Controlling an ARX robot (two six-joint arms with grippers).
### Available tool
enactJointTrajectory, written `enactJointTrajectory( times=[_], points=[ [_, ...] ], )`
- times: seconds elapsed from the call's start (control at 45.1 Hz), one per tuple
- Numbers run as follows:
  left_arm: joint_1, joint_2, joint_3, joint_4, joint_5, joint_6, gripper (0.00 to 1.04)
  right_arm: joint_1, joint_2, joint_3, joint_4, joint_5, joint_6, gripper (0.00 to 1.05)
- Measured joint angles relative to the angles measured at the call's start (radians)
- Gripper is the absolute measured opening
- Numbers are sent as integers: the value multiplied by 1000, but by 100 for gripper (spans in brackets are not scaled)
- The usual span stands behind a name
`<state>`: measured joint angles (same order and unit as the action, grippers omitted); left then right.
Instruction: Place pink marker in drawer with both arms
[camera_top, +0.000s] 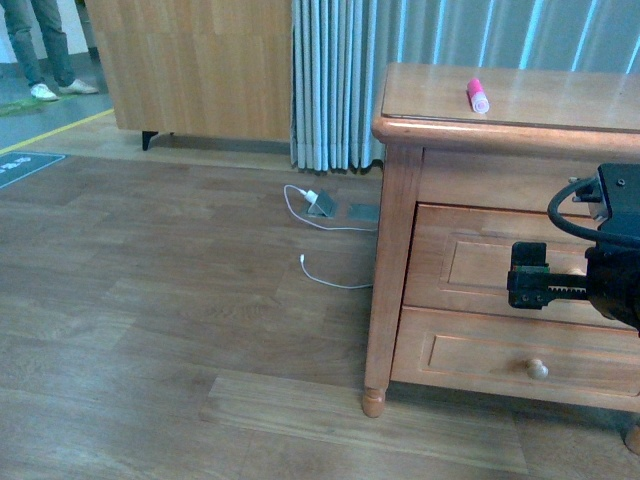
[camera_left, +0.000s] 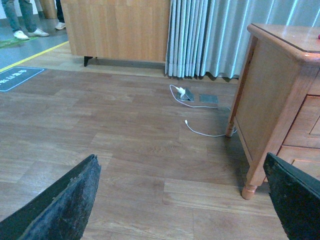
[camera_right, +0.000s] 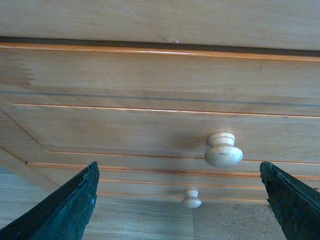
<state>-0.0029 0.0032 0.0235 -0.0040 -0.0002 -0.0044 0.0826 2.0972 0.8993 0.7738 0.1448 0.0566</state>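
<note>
As it lies, pink marker (camera_top: 478, 94) (stubby), pale-capped

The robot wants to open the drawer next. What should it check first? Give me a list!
1. Pink marker lying on the cabinet top: ok.
2. Drawer open for the marker: not ok, it is shut.
3. Right gripper open: ok.
4. Knob between the right gripper's fingers: ok in the right wrist view, though off to one side.
5. Gripper close enough to close on the knob: cannot tell.
6. Left gripper open and near the marker: open, but not ok, it faces the floor.
</note>
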Motion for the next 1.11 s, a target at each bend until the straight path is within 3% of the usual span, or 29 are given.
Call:
enactJointTrajectory(
  times=[0.443,0.975,1.108],
  points=[
    [0,0,0,0,0,0,99,-38,129,133,-6,8,2,96],
    [0,0,0,0,0,0,99,-54,159,151,-10,12,4,96],
    [0,0,0,0,0,0,99,-55,160,151,-5,11,2,71]
  ],
)
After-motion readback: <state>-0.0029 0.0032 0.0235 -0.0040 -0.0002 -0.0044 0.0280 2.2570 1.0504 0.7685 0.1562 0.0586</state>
